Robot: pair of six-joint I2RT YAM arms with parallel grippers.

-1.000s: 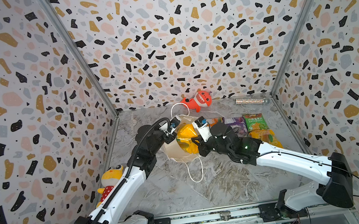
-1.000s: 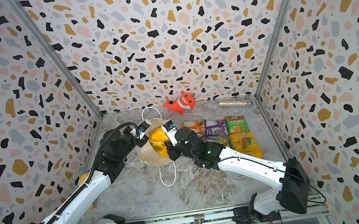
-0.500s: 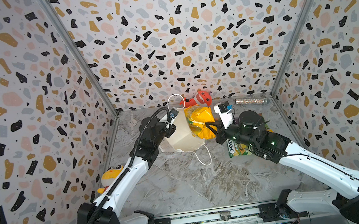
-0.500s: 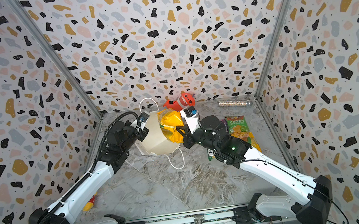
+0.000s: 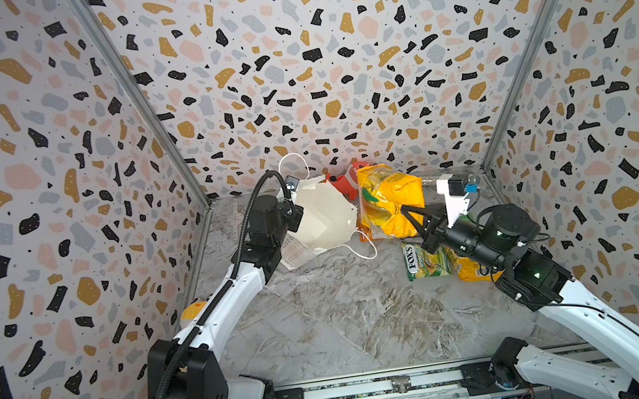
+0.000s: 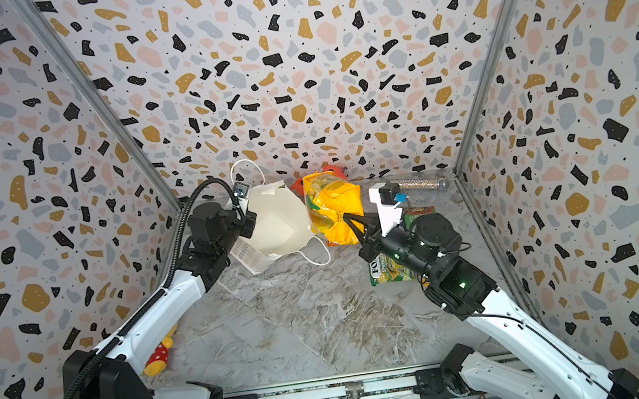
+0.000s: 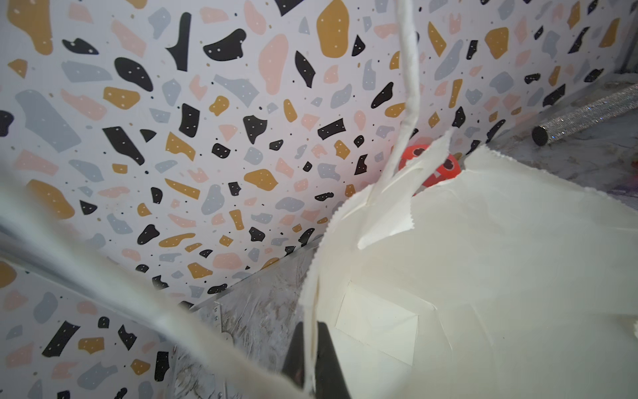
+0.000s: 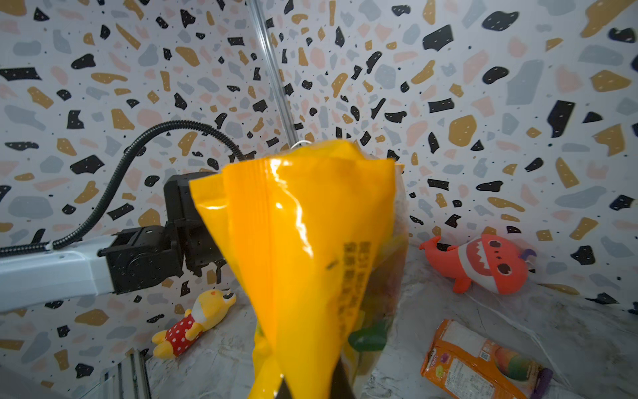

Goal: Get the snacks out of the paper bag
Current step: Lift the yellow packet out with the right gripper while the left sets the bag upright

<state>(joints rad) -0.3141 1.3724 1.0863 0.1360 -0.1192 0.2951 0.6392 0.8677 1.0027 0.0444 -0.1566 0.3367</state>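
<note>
The left tool (image 5: 297, 213) is clenched on the rim of the paper bag (image 5: 326, 216). The left wrist view shows its black fingers (image 7: 328, 355) pinching the paper edge from both sides. The bag is at the far left of the table (image 5: 367, 320), tipped over with its mouth turned to the right. One white cord handle (image 5: 291, 161) stands up above it and another (image 5: 362, 250) trails onto the table.

The right tool (image 5: 412, 213) is grasping an orange-yellow packet (image 5: 389, 204) by its lower corner and holds it up off the table, just right of the bag's mouth — out of the bag in both top views. In the right wrist view the packet (image 8: 303, 241) fills the middle and fans out from the pinch.

Other snacks lie on the table to the right. The FOX'S packet (image 5: 422, 262) is just near of the raised one and partly under the right arm. An orange packet (image 8: 480, 362) lies flat beside it.

A red-orange shark plush (image 5: 342, 180) rests by the far wall behind the bag, and a glittery silver tube (image 6: 420, 185) lies at the far right. A yellow bear plush (image 6: 158, 356) lies at the near left — partly hidden by the left arm.
</note>
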